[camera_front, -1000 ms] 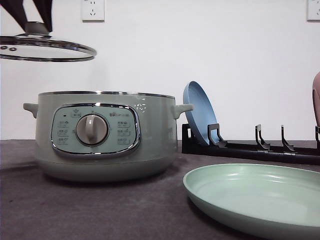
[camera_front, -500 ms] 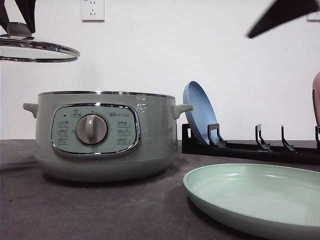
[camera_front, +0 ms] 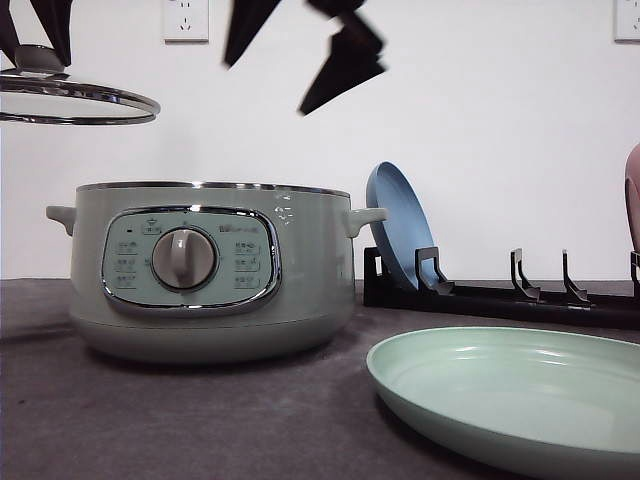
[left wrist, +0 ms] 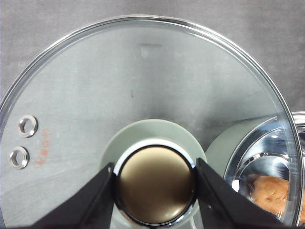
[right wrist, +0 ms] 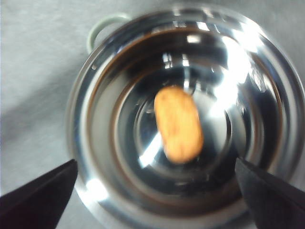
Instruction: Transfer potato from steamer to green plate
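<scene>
From my station I see a blue plate [camera_front: 398, 222] standing on edge in a black dish rack [camera_front: 500, 292] at the back of the grey tabletop [camera_front: 200, 415]. It leans in the rack's left-end slot; the slots to its right hold nothing. At the right edge, above the rack, I catch a sliver of something pinkish-brown [camera_front: 633, 195] that I can't identify. On the white wall [camera_front: 470, 130] behind, I see one power socket [camera_front: 186, 19] high up on the left and part of another [camera_front: 627, 19] in the upper right corner.
</scene>
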`<act>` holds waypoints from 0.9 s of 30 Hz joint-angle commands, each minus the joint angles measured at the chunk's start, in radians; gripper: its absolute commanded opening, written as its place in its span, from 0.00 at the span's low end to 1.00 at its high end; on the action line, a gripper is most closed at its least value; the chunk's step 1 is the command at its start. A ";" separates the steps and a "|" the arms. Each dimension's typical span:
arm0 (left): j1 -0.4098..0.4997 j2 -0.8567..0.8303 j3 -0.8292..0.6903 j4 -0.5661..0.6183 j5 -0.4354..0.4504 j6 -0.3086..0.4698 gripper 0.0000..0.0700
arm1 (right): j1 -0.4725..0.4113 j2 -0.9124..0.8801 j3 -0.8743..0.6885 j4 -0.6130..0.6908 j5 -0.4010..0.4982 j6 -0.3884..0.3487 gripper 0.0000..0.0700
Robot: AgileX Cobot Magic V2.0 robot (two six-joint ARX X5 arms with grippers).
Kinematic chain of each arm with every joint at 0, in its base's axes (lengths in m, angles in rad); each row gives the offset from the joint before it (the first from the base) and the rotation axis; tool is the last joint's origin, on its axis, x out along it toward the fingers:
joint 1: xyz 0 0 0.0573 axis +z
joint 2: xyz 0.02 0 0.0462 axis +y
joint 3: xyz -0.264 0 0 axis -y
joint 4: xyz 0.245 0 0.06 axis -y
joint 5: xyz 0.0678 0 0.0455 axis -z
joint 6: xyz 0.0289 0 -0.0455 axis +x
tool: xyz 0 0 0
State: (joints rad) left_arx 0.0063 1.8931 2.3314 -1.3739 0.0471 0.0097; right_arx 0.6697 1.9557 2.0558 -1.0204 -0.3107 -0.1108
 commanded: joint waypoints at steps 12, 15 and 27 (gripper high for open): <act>0.001 -0.004 0.045 0.029 0.000 0.008 0.00 | 0.048 0.189 0.091 0.077 0.076 -0.214 0.99; 0.001 -0.004 0.045 0.032 0.000 0.008 0.00 | 0.048 0.215 0.091 0.097 0.077 -0.214 0.99; 0.001 -0.004 0.045 0.035 0.000 0.008 0.00 | 0.046 0.315 0.091 0.158 0.078 -0.219 0.99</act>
State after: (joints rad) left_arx 0.0063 1.8931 2.3314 -1.3714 0.0471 0.0099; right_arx 0.7067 2.2448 2.1181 -0.8766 -0.2340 -0.3176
